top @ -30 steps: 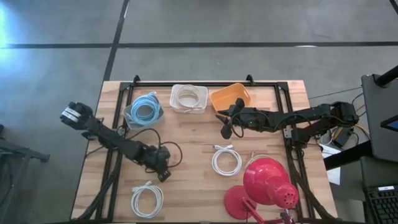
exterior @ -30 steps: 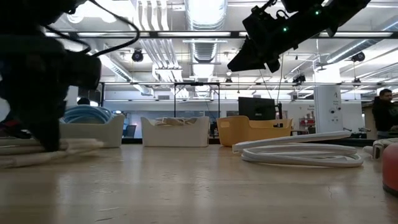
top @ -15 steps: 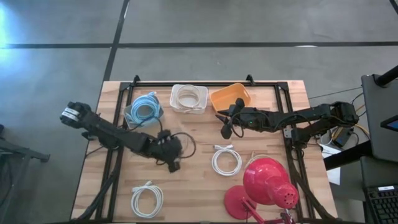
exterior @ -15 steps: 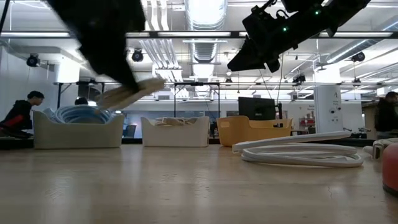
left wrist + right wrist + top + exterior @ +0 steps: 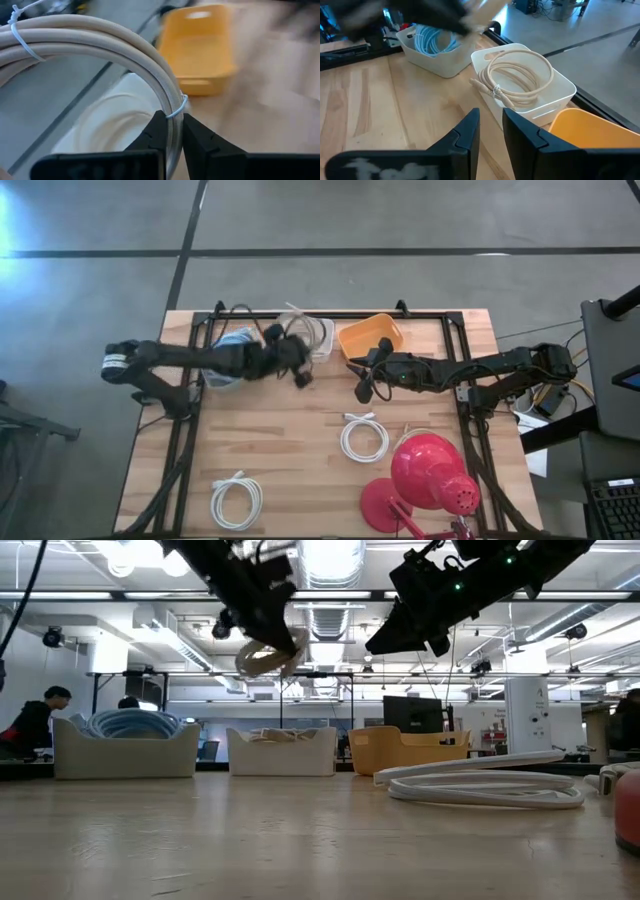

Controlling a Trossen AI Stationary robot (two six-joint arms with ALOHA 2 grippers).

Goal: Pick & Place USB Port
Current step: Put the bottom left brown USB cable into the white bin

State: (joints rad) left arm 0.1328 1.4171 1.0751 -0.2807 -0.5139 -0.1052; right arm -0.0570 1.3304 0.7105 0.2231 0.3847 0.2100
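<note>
While our right gripper [image 5: 363,385] hangs over the table [image 5: 300,440] just in front of the orange bin [image 5: 370,335], its fingers close together with only a thin gap and nothing between them, our left gripper [image 5: 297,370] is raised in the air beside the white bin [image 5: 303,338]. Its fingers are pinched shut on a beige cable coil [image 5: 100,45] bound with a zip tie; the coil hangs clear of the table, and in the low view its loop [image 5: 268,652] tilts, long axis sloping down toward the blue-cable bin [image 5: 125,745]. Another beige cable [image 5: 517,75] already lies in the white bin.
</note>
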